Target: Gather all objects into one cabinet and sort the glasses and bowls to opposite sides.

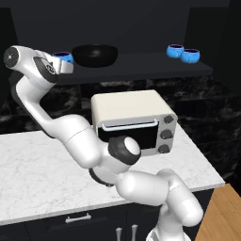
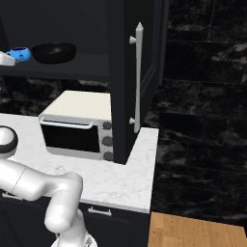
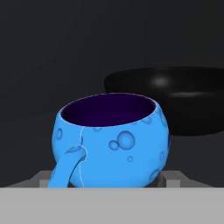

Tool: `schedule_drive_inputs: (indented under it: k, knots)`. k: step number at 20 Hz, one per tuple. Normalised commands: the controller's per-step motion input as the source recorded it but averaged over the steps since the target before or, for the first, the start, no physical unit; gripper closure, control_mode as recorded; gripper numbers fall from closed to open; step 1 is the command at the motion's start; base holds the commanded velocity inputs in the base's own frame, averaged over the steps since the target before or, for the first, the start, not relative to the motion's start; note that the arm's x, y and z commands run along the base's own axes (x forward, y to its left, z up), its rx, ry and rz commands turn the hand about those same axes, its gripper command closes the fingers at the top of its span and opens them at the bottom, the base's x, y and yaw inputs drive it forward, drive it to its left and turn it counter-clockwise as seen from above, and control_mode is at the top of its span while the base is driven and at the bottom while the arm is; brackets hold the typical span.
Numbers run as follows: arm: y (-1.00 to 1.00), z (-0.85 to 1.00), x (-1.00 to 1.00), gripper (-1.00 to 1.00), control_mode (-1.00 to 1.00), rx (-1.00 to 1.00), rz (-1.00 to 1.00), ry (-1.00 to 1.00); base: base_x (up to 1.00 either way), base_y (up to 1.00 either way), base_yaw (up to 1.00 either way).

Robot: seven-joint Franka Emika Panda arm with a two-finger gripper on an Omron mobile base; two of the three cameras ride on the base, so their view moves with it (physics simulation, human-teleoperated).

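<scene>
Straddling 1 blue cup (image 3: 111, 140) at lower centre, the fingers (image 3: 173, 178) stand open. It looks light, rigid and smooth; gripping across its round belly seems safest.

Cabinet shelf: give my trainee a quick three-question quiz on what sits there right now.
1. True or false: the black bowl sits on the toaster oven.
2. How many blue cups are on the shelf?
3. Which cup is nearest the bowl: A the left cup, B the two right cups?

Key: 1 false, it is on the shelf. 2 three. 3 A; the open jaws flank it.
</scene>
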Motion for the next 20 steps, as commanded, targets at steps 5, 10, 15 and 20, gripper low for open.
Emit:
schedule_drive_inputs:
  k: [5, 10, 15, 20]
  knots:
    - [0.0, 0.0, -0.12, 1.0, -1.0, 0.0, -0.01, 0.0, 0.0, 0.0, 0.0]
    - [0.0, 0.0, -0.09, 1.0, -1.0, 0.0, 0.0, 0.0, 0.0, 0.0, 0.0]
    - [-0.01, 0.0, -0.09, 1.0, -1.0, 0.0, 0.0, 0.0, 0.0, 0.0, 0.0]
    - [0.0, 0.0, -0.06, 1.0, -1.0, 0.0, 0.0, 0.0, 0.0, 0.0, 0.0]
